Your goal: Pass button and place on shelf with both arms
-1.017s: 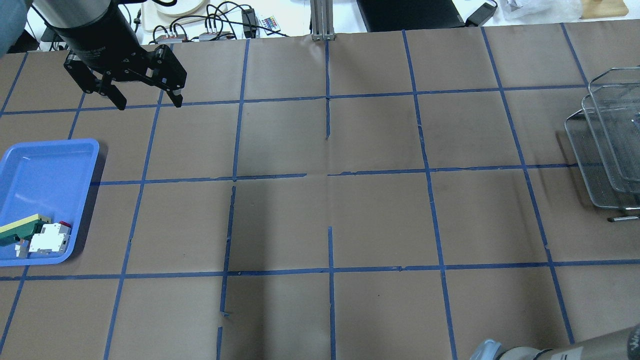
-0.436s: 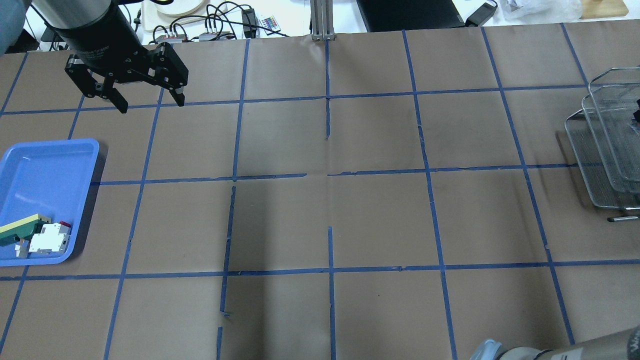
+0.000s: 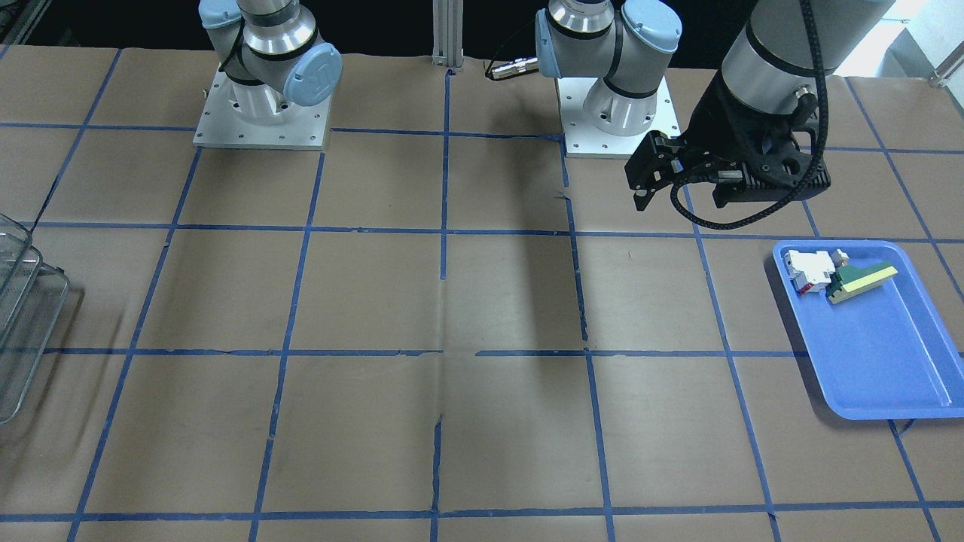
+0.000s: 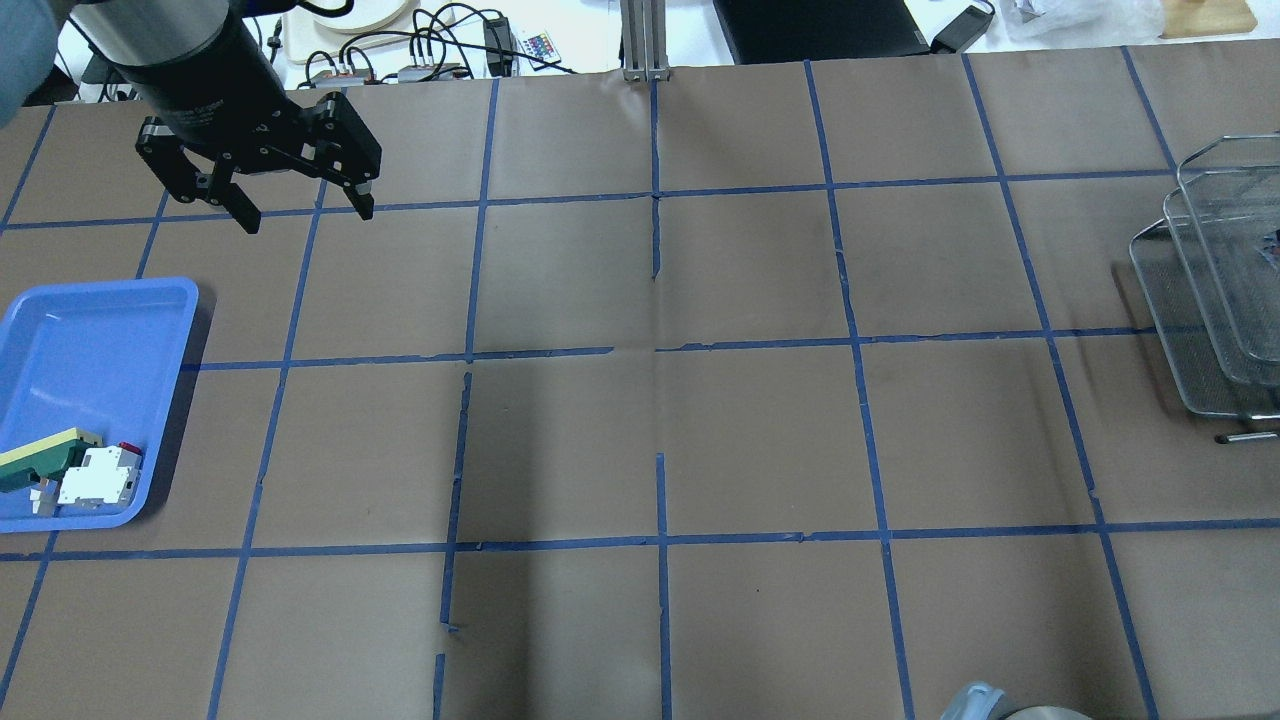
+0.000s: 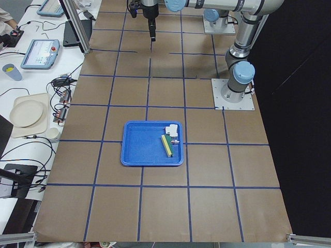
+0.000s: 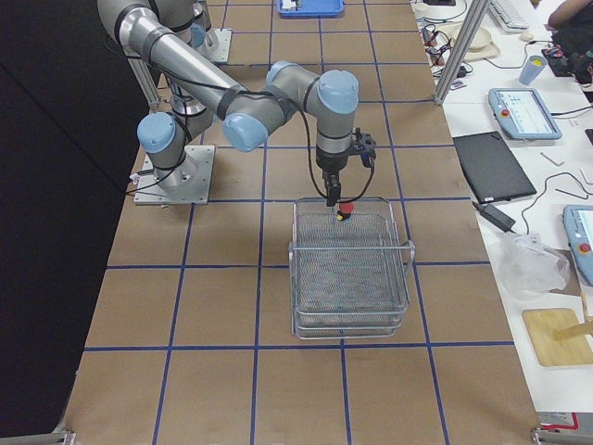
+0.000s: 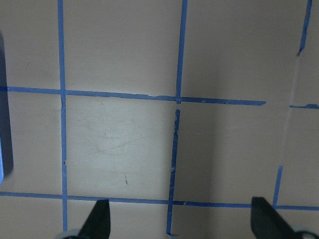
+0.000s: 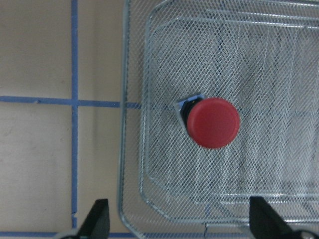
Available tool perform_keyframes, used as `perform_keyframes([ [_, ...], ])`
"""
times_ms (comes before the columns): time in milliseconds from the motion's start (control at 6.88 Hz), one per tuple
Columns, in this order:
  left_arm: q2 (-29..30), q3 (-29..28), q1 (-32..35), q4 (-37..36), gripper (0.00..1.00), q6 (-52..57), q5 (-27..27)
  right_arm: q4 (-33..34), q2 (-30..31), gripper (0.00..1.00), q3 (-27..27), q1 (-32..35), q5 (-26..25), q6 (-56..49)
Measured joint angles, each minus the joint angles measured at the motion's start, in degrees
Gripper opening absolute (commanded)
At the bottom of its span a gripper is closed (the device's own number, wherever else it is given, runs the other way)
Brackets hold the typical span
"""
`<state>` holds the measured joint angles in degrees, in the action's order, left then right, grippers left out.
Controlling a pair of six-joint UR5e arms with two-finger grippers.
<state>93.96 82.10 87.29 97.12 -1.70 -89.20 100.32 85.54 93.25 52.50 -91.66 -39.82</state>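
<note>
Right gripper (image 8: 180, 222) over button (image 8: 214, 122), cap upward

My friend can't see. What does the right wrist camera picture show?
A red button sits cap-up in the silver wire shelf, seen from above. The right gripper hangs over it, fingertips wide apart, touching nothing. The brown table with blue tape lines shows on the left.
</note>
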Motion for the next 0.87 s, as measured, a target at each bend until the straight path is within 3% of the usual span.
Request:
perform_keyframes([
  [436, -0.2, 0.0, 0.1, -0.1, 1.00, -0.1, -0.4, -11.0, 7.9, 1.00, 0.5, 12.9, 2.0, 16.4],
  [872, -0.2, -0.4, 0.0, -0.1, 1.00, 0.0, -0.5, -13.1, 10.7, 1.00, 2.1, 33.9, 2.0, 38.2],
])
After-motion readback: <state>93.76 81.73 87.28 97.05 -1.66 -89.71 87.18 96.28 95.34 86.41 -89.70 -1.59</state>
